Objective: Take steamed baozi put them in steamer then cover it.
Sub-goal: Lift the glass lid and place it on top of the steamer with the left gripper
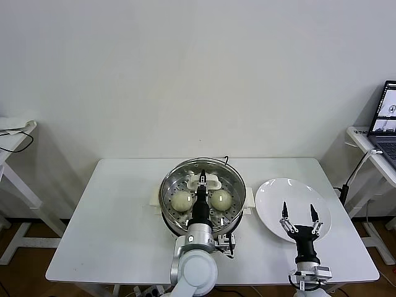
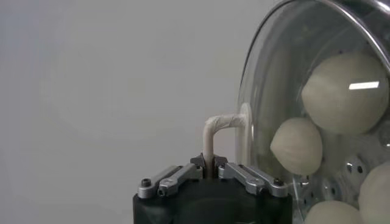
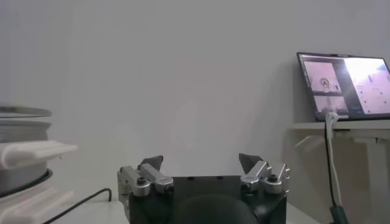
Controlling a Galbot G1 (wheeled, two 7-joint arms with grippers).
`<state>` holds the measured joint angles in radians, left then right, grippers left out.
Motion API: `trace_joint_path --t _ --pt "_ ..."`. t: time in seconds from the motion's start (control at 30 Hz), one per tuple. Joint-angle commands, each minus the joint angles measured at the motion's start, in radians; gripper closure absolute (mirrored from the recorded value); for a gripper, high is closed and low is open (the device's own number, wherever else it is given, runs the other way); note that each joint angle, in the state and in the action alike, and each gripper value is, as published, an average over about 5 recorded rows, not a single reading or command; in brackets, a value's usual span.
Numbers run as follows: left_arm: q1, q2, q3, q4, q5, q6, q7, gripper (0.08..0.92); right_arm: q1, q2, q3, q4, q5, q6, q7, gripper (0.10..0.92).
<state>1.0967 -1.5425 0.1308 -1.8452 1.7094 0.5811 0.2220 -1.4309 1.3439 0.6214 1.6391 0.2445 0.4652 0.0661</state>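
Left pincer (image 1: pixel 202 176) clamps cover (image 1: pixel 185 183); white table (image 1: pixel 117 216), pale wall (image 1: pixel 185 74).

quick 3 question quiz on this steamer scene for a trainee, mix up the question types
1. True or false: the left gripper is shut on the cover's handle.
2. Where is the right gripper? A) inside the steamer B) open above the white plate C) holding a baozi
3. Fill in: through the glass cover, the left wrist view shows ____ baozi.

Key: 1 true; 2 B; 3 four.
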Motion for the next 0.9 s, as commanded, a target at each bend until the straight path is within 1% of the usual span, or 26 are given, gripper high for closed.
trace_joint_path --t 0.03,0.9 --pt "0.003 0.003 -0.005 0.004 -0.002 -0.007 -0.008 0.813 0.002 -0.001 -0.001 0.001 -0.001 -0.002 -0.001 0.203" --pt "0.020 0.008 -0.018 0.013 -0.004 -0.033 -0.016 0.813 -0.004 -0.004 -0.004 0.011 -0.009 0.001 -0.002 0.203"
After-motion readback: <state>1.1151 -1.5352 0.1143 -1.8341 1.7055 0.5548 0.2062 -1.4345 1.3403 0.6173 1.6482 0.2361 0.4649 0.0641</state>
